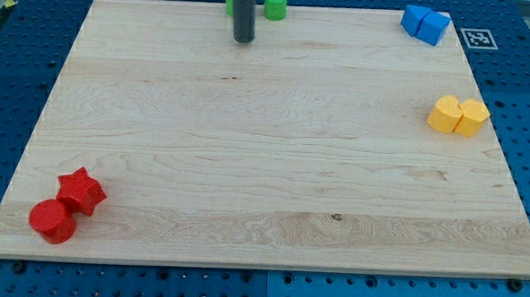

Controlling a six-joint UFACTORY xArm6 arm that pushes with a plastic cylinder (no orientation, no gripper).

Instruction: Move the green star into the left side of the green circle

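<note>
**Nudging the star rightward at the far edge**

Nearest to me, at the near left corner of the wooden board (273, 167), sat a red circle (52, 221) touching a red star (82, 192); neither had any part in this job. Farther back on the right lay two yellow blocks (458, 115) pressed together, their shapes hard to tell, and beyond them at the far right corner two blue blocks (425, 24), likewise touching.

At the far edge, a little left of centre, my tip (244, 40) rested on the board. It has nothing to open or close; it was simply a bare rod carrying nothing. The rod stood in front of the green star (229, 2), of which only a sliver showed on the rod's left, so I could not tell whether I was touching it. The green circle (276, 4) stood just to the right of the rod, a plain short cylinder, bright green.

By my judgement the star was already near the circle's left side. To finish well I would bring the tip round to the star's left and push gently right, keeping the stroke short so the circle was not shoved along the edge or off the board.
</note>
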